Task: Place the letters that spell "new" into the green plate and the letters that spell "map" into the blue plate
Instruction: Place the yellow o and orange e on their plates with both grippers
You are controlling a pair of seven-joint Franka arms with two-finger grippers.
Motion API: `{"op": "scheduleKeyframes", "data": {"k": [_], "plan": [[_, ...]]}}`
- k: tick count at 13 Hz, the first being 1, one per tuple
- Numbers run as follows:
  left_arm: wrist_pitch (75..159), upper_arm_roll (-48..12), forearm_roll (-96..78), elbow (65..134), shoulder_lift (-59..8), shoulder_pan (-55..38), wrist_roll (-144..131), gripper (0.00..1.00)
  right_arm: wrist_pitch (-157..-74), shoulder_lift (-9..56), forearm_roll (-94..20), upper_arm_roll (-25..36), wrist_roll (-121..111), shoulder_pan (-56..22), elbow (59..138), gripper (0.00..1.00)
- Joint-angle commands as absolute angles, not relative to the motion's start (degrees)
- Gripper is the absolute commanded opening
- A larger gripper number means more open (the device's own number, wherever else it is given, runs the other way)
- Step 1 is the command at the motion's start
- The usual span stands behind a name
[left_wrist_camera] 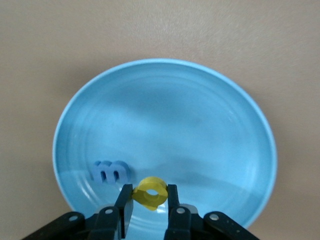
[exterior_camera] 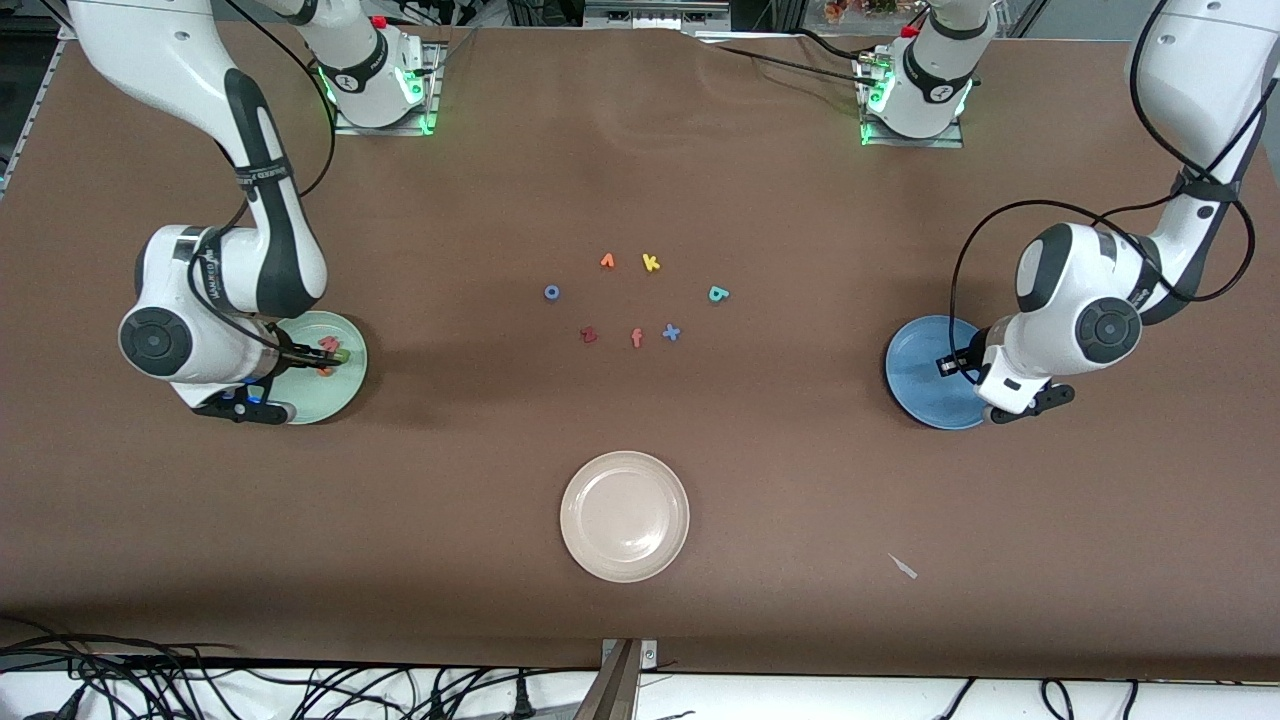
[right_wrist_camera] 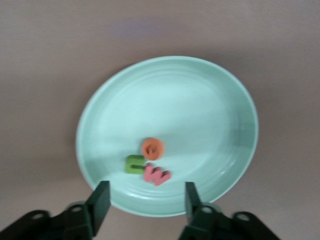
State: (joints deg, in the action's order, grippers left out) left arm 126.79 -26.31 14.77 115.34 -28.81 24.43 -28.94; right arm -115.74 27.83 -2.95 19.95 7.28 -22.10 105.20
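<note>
Yellow "p" (left_wrist_camera: 149,192) clamped in left gripper (left_wrist_camera: 148,199) over blue plate (left_wrist_camera: 165,90), right gripper (right_wrist_camera: 146,196) open above "w" (right_wrist_camera: 156,175).

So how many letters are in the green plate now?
3: the orange "e", olive "n" and pinkish-red "w" lie together in the green plate, below the open right gripper.

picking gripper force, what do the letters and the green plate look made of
The yellow "p", shut in the left gripper, and the "w" lying in the green plate look like matte foam: thick, soft-edged, no shine. The green plate looks like glossy hard plastic or melamine, with soft highlights and moulded rings; ceramic is possible.
</note>
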Motion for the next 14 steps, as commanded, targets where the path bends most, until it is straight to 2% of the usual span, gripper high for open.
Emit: {"op": "scheduleKeyframes", "data": {"k": [1, 3, 5, 6, 7, 9, 14], "plan": [[127.8, -27.1, 17.1, 114.8, -30.9, 24.7, -28.3, 0.21, -108.2, 27.5, -3.3, 19.7, 9.7, -24.6, 100.8, 1.0], [127.9, -27.1, 17.1, 114.8, -30.9, 25.0, -28.3, 0.32, -105.1, 27.3, -3.3, 19.7, 12.0, -27.0, 99.0, 1.0], [127.8, -27.2, 17.0, 114.3, -30.8, 25.0, -28.5, 0.65, -102.0, 26.3, -3.5, 19.7, 12.4, -27.7, 97.7, 1.0], [127.6, -27.3, 16.9, 113.9, -30.6, 24.9, -29.2, 0.87, -99.8, 25.7, -3.5, 19.6, 12.3, -27.9, 96.6, 1.0], [127.4, -27.4, 16.5, 113.6, -30.4, 24.4, -29.4, 1.0, -97.5, 25.1, -3.6, 19.6, 11.9, -28.0, 95.7, 1.0], [126.7, -28.6, 16.2, 112.3, -29.9, 24.3, -30.3, 1.0, -94.6, 24.2, -3.5, 19.6, 11.6, -27.9, 95.1, 1.0], [125.6, -38.9, 16.1, 112.4, -29.4, 24.1, -47.3, 1.0, -91.9, 20.0, -2.8, 19.6, 9.0, -28.0, 95.4, 1.0]]}}
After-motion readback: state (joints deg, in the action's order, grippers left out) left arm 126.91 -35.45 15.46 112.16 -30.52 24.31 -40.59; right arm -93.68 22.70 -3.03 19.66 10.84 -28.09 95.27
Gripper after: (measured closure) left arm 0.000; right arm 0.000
